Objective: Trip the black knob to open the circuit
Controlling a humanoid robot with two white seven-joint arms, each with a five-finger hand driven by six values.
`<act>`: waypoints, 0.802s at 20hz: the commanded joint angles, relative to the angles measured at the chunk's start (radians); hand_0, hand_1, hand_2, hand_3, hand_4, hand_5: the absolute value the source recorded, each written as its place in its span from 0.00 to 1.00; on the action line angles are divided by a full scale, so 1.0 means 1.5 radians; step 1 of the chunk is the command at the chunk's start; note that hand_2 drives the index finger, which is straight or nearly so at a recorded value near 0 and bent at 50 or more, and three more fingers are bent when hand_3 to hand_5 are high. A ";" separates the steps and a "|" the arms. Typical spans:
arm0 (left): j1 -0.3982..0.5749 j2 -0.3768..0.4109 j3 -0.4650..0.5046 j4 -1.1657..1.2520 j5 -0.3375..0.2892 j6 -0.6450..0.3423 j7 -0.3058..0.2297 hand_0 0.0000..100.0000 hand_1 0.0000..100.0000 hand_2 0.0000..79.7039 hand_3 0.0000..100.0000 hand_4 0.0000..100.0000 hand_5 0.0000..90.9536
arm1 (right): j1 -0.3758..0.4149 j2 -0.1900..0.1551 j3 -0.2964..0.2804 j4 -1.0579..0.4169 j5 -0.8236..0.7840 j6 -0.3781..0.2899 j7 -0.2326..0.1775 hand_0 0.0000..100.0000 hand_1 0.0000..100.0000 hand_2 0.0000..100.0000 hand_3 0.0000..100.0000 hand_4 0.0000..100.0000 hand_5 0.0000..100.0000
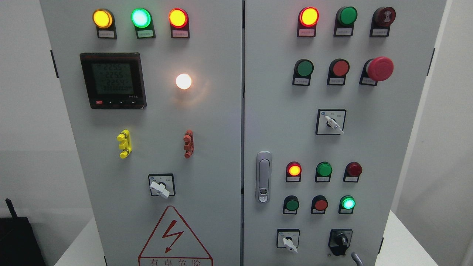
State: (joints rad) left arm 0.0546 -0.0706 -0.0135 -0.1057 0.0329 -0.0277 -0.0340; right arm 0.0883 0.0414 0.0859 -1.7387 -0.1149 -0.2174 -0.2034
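Head view: glossy black knob [340, 241] protrudes from smooth grey cabinet [388, 147].

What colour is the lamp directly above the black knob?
Green and lit, the lamp sits above the black knob; head view.

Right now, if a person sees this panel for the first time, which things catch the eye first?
The glowing white lamp in the middle of the left door stands out most, beside the lit digital meter. On the right door, the big red mushroom button near the top right catches the eye. The black knob sits low at the bottom right, with no hand on it.
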 commanded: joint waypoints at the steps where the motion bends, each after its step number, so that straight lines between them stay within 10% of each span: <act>1: -0.002 -0.001 0.001 0.000 0.002 -0.001 0.000 0.12 0.39 0.00 0.00 0.00 0.00 | 0.008 -0.002 0.000 -0.031 -0.002 -0.011 -0.003 0.99 1.00 0.00 1.00 1.00 0.93; 9: -0.003 -0.001 0.001 0.000 0.002 0.000 0.000 0.12 0.39 0.00 0.00 0.00 0.00 | 0.073 0.007 0.010 -0.077 -0.002 -0.048 -0.005 1.00 1.00 0.00 1.00 1.00 0.92; 16: -0.002 -0.001 0.001 0.000 0.002 -0.001 0.000 0.12 0.39 0.00 0.00 0.00 0.00 | 0.102 0.009 0.009 -0.081 -0.002 -0.060 -0.019 0.96 1.00 0.00 0.93 0.80 0.77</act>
State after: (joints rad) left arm 0.0546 -0.0705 -0.0135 -0.1057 0.0329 -0.0277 -0.0340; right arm 0.2414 0.0515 0.0993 -1.8340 -0.1153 -0.2937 -0.2251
